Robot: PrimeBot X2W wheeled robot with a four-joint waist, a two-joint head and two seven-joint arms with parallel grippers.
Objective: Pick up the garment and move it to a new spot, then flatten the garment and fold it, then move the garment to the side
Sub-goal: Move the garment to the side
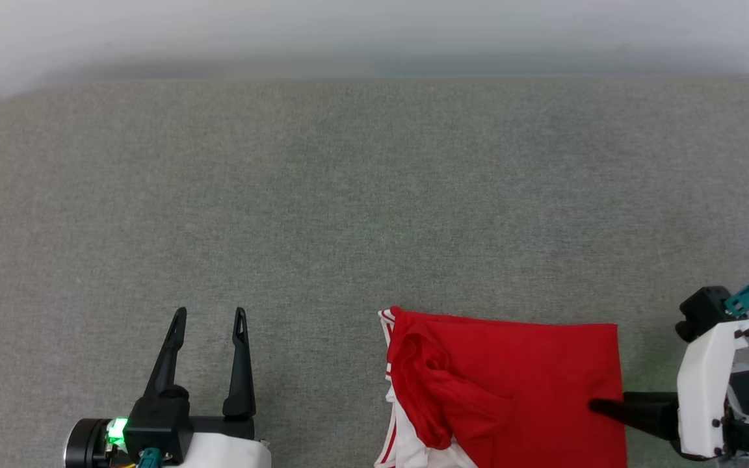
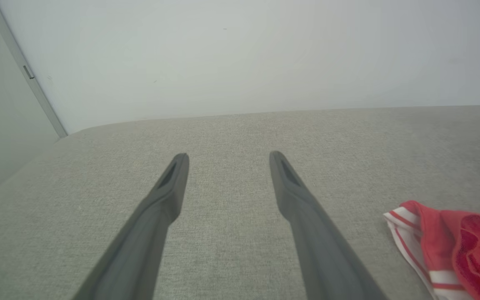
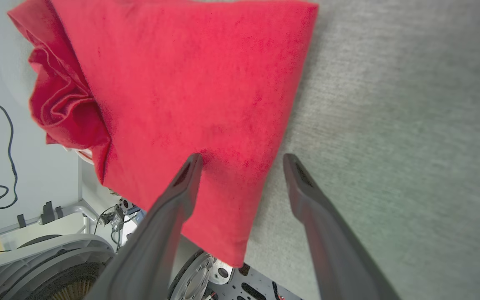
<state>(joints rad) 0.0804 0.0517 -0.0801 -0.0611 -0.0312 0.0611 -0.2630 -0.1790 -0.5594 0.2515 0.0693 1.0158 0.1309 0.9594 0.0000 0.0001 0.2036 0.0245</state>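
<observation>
Black fingers of the right hand (image 1: 599,406) (image 3: 243,157) stand wide apart and point left from the near right. In the right wrist view they straddle the right edge of the garment (image 1: 530,377) (image 3: 190,83), one over red cloth, the other over grey surface (image 1: 374,195). No cloth is pinched between them, and whether the tip touches it I cannot tell.

The garment lies folded in a rough rectangle, plain red side up, at the near edge, right of centre. Its near corner hangs past that edge. Its left end is bunched, with white striped trim (image 2: 406,233) showing.

Well apart, at the near left, the left hand (image 1: 210,312) (image 2: 229,155) is also spread open and empty, pointing far over bare surface.
</observation>
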